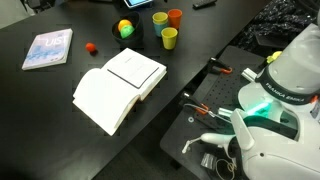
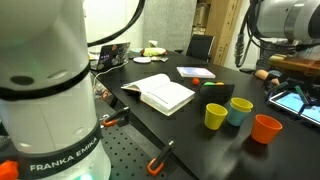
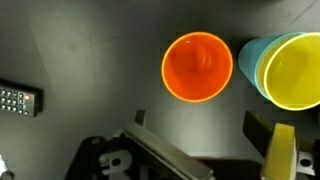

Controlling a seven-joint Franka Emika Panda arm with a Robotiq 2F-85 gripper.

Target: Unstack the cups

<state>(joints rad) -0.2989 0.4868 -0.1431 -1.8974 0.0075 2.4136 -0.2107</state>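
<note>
An orange cup [image 3: 198, 66] stands upright on the black table, seen from straight above in the wrist view. Right of it a blue cup [image 3: 248, 66] holds a lime-green cup [image 3: 292, 70] nested inside. Both exterior views show the orange cup [image 1: 176, 16] [image 2: 266, 128], the blue cup with the green one inside [image 1: 160, 19] [image 2: 240, 110], and a separate lime-green cup [image 1: 169, 38] [image 2: 215, 116] standing alone. My gripper [image 3: 200, 118] hangs above the table just short of the orange cup. It is open and empty, and shows in the wrist view and the second exterior view.
An open white book [image 1: 118, 85] [image 2: 160, 92] lies mid-table. An orange ball [image 1: 126, 28] and a green ball in a black bowl and a small red object [image 1: 90, 47] sit near the cups, and a thin blue book [image 1: 47, 48] at the far end. A remote [image 3: 18, 98] lies at the left of the wrist view.
</note>
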